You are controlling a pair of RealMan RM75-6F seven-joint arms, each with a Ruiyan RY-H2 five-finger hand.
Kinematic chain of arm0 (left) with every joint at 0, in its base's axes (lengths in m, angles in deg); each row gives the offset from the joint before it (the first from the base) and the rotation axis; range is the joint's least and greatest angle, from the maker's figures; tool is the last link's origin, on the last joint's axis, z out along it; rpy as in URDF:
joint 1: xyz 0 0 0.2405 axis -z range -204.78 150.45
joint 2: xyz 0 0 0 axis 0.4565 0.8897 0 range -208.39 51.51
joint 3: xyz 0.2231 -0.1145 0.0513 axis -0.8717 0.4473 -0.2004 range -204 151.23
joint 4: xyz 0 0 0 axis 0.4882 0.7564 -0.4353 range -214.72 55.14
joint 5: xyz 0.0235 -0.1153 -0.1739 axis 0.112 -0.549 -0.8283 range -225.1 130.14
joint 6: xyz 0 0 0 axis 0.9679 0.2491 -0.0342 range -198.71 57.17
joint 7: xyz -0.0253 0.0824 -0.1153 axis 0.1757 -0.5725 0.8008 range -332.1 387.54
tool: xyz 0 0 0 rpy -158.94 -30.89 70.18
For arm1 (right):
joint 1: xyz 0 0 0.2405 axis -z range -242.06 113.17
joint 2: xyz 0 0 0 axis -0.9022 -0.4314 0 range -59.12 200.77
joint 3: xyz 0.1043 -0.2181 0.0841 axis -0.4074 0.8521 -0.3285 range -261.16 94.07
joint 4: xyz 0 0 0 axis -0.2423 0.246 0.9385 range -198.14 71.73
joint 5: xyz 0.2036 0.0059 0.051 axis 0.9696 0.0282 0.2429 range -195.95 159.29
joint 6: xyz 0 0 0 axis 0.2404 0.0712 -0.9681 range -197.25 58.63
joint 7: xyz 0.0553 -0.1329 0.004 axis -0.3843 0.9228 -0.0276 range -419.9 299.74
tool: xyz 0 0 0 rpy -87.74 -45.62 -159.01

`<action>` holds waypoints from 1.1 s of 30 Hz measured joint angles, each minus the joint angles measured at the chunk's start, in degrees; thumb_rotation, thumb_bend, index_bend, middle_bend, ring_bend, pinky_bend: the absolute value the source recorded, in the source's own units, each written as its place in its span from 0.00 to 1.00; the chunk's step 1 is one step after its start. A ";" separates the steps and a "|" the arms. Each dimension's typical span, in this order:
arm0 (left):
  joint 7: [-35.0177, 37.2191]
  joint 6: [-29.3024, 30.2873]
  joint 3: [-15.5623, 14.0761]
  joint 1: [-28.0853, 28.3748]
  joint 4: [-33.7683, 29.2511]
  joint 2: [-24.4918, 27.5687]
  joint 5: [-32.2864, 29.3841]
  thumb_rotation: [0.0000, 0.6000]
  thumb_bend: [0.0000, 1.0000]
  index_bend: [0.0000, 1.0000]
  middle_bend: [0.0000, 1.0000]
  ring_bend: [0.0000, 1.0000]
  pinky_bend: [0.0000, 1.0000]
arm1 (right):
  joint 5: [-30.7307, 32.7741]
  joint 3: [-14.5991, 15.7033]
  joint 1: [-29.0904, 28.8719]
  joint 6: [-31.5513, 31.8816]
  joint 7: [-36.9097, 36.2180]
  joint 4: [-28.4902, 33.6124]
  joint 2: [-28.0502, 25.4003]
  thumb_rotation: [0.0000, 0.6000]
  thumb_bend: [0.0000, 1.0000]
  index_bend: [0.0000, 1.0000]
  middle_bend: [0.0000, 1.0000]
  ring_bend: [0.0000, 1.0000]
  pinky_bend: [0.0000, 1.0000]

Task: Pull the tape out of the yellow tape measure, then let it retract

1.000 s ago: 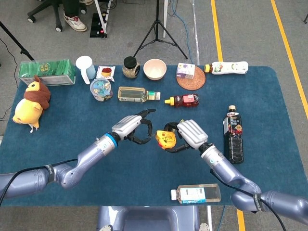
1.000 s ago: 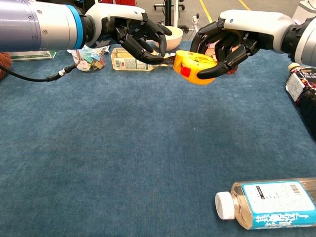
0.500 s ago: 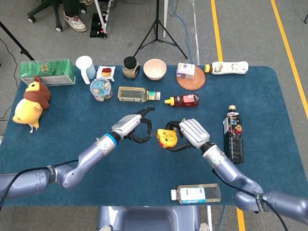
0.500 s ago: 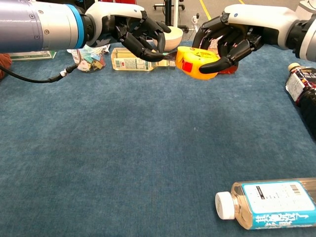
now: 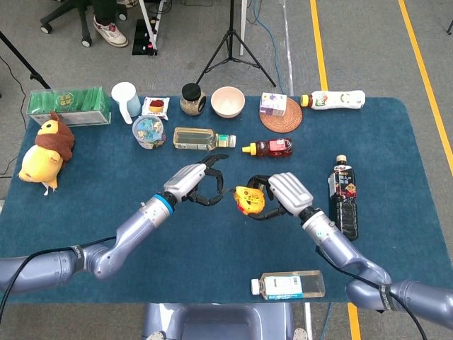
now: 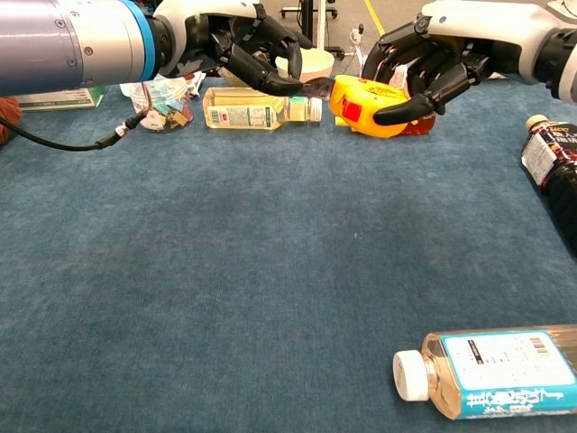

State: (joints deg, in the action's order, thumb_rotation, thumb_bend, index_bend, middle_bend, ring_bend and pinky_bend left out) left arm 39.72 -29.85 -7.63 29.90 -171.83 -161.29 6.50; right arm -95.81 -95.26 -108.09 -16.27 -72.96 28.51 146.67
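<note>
The yellow tape measure (image 5: 248, 199) (image 6: 363, 106), with a red button on its side, is held above the blue table by my right hand (image 5: 282, 195) (image 6: 431, 61), whose fingers wrap over its case. Just to its left, my left hand (image 5: 196, 185) (image 6: 236, 47) pinches the end of the tape (image 5: 228, 191) (image 6: 316, 86). A short dark stretch of tape spans the small gap between the two hands. The tape's tip is hidden inside the left fingers.
A clear bottle (image 5: 289, 284) (image 6: 491, 372) lies at the front edge. A dark bottle (image 5: 344, 198) lies at the right. Behind the hands lie a pale-liquid bottle (image 5: 200, 139) (image 6: 252, 110) and a red sauce bottle (image 5: 270, 148). A plush toy (image 5: 44, 153) sits at the left.
The hands have barely moved: the tape measure has shifted only slightly, and a short length of tape still shows between them.
</note>
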 measured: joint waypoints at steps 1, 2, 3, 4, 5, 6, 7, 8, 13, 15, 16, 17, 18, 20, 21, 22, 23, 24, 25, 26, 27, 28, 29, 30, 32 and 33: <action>0.06 0.22 0.08 -0.05 0.02 -0.13 0.06 1.00 0.42 0.68 0.08 0.00 0.09 | 0.04 0.00 0.00 -0.12 -0.13 0.02 -0.14 0.70 0.23 0.59 0.59 0.65 0.63; 0.16 0.46 0.21 -0.12 0.05 -0.31 0.16 1.00 0.42 0.68 0.08 0.00 0.09 | 0.07 0.01 0.00 -0.20 -0.16 0.01 -0.25 0.70 0.23 0.59 0.59 0.65 0.63; 0.21 0.57 0.31 -0.17 0.09 -0.39 0.22 1.00 0.42 0.68 0.08 0.00 0.09 | 0.08 0.04 0.00 -0.27 -0.11 -0.01 -0.34 0.71 0.23 0.59 0.59 0.65 0.63; 0.26 0.62 0.38 -0.19 0.12 -0.42 0.24 1.00 0.42 0.68 0.08 0.00 0.09 | 0.11 0.09 0.02 -0.39 -0.12 0.00 -0.47 0.71 0.23 0.59 0.59 0.64 0.63; 0.37 0.63 0.49 -0.22 0.12 -0.41 0.21 1.00 0.42 0.69 0.08 0.00 0.09 | 0.11 0.15 0.04 -0.46 -0.15 0.00 -0.58 0.71 0.23 0.59 0.59 0.64 0.63; 0.48 0.64 0.60 -0.24 0.11 -0.38 0.19 1.00 0.42 0.69 0.08 0.00 0.09 | 0.13 0.19 0.08 -0.50 -0.14 -0.01 -0.69 0.71 0.23 0.59 0.59 0.64 0.63; 0.55 0.64 0.70 -0.27 0.10 -0.33 0.18 1.00 0.42 0.69 0.09 0.00 0.09 | 0.17 0.21 0.14 -0.52 -0.21 0.00 -0.83 0.70 0.23 0.59 0.59 0.64 0.63; 0.62 0.70 0.79 -0.31 0.08 -0.30 0.17 1.00 0.42 0.69 0.09 0.00 0.09 | 0.21 0.22 0.18 -0.53 -0.26 0.00 -0.92 0.71 0.23 0.59 0.59 0.64 0.63; 1.11 0.77 1.21 -0.52 -0.25 0.01 0.02 1.00 0.42 0.69 0.09 0.00 0.09 | 0.22 0.29 0.36 -0.63 -0.45 -0.04 -1.58 0.71 0.23 0.59 0.59 0.64 0.63; 1.22 0.80 1.34 -0.66 -0.40 0.32 0.03 1.00 0.42 0.69 0.09 0.00 0.09 | 0.25 0.45 0.44 -0.80 -0.37 -0.10 -1.88 0.71 0.23 0.59 0.59 0.64 0.63; 1.25 0.80 1.37 -0.71 -0.44 0.45 0.04 1.00 0.42 0.69 0.09 0.00 0.09 | 0.30 0.55 0.50 -0.93 -0.33 -0.14 -2.01 0.71 0.23 0.59 0.59 0.64 0.63; 1.26 0.81 1.38 -0.79 -0.49 0.63 0.04 1.00 0.42 0.69 0.09 0.00 0.09 | 0.29 0.63 0.52 -0.99 -0.27 -0.18 -2.07 0.71 0.23 0.59 0.59 0.64 0.63; 1.28 0.78 1.38 -0.87 -0.55 0.81 0.04 1.00 0.42 0.69 0.09 0.00 0.09 | 0.28 0.73 0.54 -1.07 -0.16 -0.23 -2.15 0.71 0.23 0.59 0.59 0.65 0.63; 1.36 0.70 1.31 -1.12 -0.77 1.31 0.05 1.00 0.42 0.69 0.09 0.00 0.09 | 0.22 1.00 0.58 -1.36 0.07 -0.31 -2.40 0.71 0.23 0.59 0.59 0.65 0.63; 1.38 0.67 1.25 -1.26 -0.86 1.53 0.08 1.00 0.42 0.69 0.09 0.00 0.09 | 0.19 1.09 0.59 -1.47 0.21 -0.35 -2.52 0.71 0.23 0.59 0.59 0.65 0.63; 1.41 0.65 1.18 -1.41 -0.96 1.74 0.11 1.00 0.42 0.69 0.08 0.00 0.09 | 0.19 1.19 0.61 -1.58 0.36 -0.42 -2.72 0.71 0.23 0.59 0.59 0.64 0.63; 1.44 0.66 1.07 -1.61 -1.08 2.00 0.17 1.00 0.42 0.69 0.09 0.00 0.09 | 0.21 1.23 0.64 -1.66 0.39 -0.45 -2.85 0.71 0.23 0.59 0.59 0.65 0.63; 1.48 0.68 0.97 -1.80 -1.19 2.24 0.25 1.00 0.42 0.69 0.09 0.00 0.09 | 0.24 1.25 0.68 -1.68 0.38 -0.47 -2.98 0.71 0.23 0.59 0.59 0.65 0.63; 1.52 0.70 0.86 -2.02 -1.32 2.52 0.35 1.00 0.42 0.69 0.09 0.00 0.09 | 0.27 1.27 0.75 -1.69 0.36 -0.49 -3.21 0.71 0.23 0.59 0.59 0.65 0.63; 1.63 0.71 0.71 -2.34 -1.52 2.95 0.54 1.00 0.42 0.69 0.09 0.00 0.09 | 0.30 1.28 0.84 -1.67 0.32 -0.51 -3.39 0.71 0.23 0.59 0.59 0.65 0.63; 1.76 0.73 0.60 -2.64 -1.69 3.30 0.71 1.00 0.42 0.69 0.09 0.00 0.09 | 0.34 1.27 0.92 -1.62 0.22 -0.53 -3.51 0.71 0.23 0.59 0.59 0.65 0.63; 1.94 0.76 0.49 -2.96 -1.85 3.66 0.90 1.00 0.42 0.69 0.09 0.00 0.09 | 0.39 1.27 1.02 -1.61 0.00 -0.54 -3.70 0.71 0.23 0.59 0.59 0.65 0.63; 2.23 0.79 0.35 -3.41 -2.08 4.16 1.18 1.00 0.42 0.69 0.09 0.00 0.09 | 0.39 1.27 1.12 -1.56 -0.17 -0.57 -3.86 0.71 0.23 0.59 0.59 0.65 0.63; 2.46 0.80 0.25 -3.73 -2.26 4.51 1.39 1.00 0.42 0.69 0.09 0.00 0.09 | 0.36 1.28 1.23 -1.48 -0.32 -0.62 -3.97 0.71 0.23 0.59 0.59 0.64 0.63; 2.93 0.90 -0.01 -4.46 -2.69 5.28 2.00 1.00 0.42 0.69 0.09 0.00 0.09 | 0.34 1.32 1.40 -1.43 -0.67 -0.72 -4.15 0.71 0.23 0.59 0.59 0.64 0.63; 3.12 0.96 -0.14 -4.78 -2.88 5.60 2.32 1.00 0.42 0.69 0.09 0.00 0.09 | 0.32 1.33 1.48 -1.39 -0.84 -0.79 -4.23 0.70 0.23 0.59 0.59 0.64 0.63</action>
State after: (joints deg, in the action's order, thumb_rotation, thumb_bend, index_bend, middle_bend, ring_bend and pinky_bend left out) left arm 42.84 -28.89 -7.77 25.11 -174.71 -155.69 8.82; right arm -95.49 -93.92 -106.61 -17.66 -73.80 27.73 142.44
